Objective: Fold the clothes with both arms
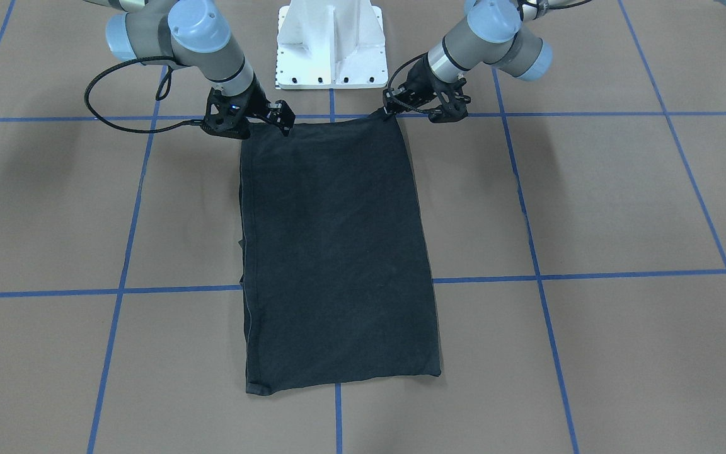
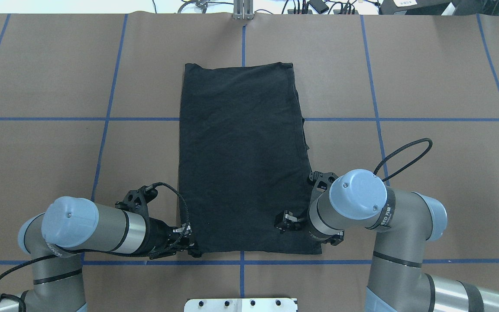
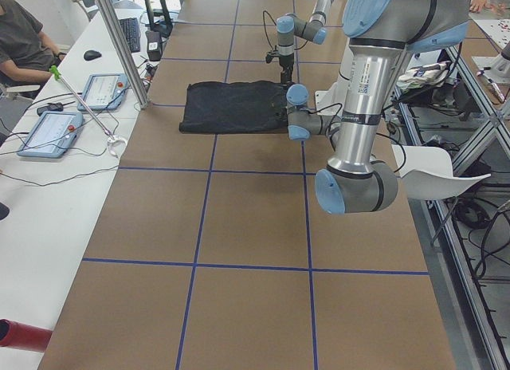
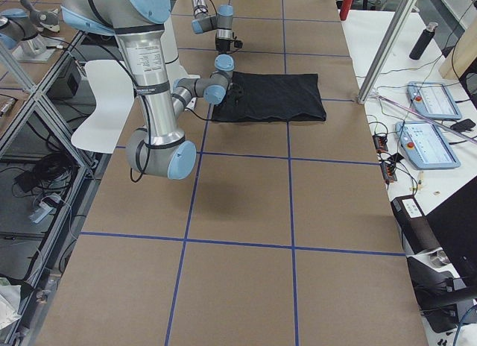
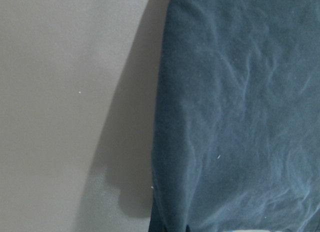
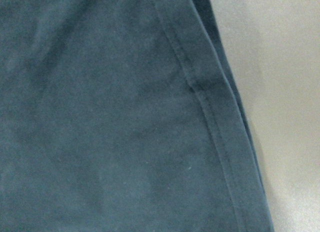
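The black T-shirt (image 2: 241, 160) is laid flat, folded into a long shape, in the middle of the table (image 2: 427, 65). The left gripper (image 2: 187, 239) is placed at the shirt's corner nearest the robot, and the right gripper (image 2: 285, 221) is held over the other near corner. The left one is closed and the right one is open. A white base block (image 1: 330, 44) is seen just behind that edge. The table is brown and crossed by blue lines (image 2: 37, 118). Two small screens (image 3: 49, 133) are laid on a white side table (image 3: 48, 202), where a person (image 3: 20, 35) is seated.
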Controlling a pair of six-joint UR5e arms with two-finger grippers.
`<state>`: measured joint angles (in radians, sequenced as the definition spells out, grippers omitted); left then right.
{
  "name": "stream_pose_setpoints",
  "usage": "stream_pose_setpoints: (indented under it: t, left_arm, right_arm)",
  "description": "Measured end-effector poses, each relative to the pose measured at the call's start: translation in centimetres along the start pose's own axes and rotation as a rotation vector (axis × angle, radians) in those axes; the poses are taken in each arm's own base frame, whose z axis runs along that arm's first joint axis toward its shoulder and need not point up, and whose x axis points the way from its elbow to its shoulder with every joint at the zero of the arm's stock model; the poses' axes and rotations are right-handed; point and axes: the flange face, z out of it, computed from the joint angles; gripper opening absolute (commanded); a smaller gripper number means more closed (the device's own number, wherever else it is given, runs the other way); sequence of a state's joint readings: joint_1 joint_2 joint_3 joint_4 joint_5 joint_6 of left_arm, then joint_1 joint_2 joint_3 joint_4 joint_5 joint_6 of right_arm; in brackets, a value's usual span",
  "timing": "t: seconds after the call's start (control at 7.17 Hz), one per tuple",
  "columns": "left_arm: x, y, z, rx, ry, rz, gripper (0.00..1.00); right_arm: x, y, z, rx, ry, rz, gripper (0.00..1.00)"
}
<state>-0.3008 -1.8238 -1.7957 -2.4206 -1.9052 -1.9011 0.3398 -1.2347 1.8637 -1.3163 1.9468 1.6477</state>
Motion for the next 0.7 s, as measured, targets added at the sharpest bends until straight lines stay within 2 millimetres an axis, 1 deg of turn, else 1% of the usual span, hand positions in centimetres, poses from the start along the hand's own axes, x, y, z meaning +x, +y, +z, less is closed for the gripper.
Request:
stream_pose_setpoints:
  t: [0.28, 0.7]
  left_arm:
    - [0.0, 0.01, -0.01, 0.0, 0.0, -0.001, 0.0]
    - [0.23, 0.13, -0.31, -0.002, 0.006, 0.001, 0.0]
  right_arm:
    - [0.22, 0.13, 0.35, 0.0, 0.029, 0.007, 1.0]
    - [0.25, -0.12, 0.27, 0.001, 0.037, 0.013, 1.0]
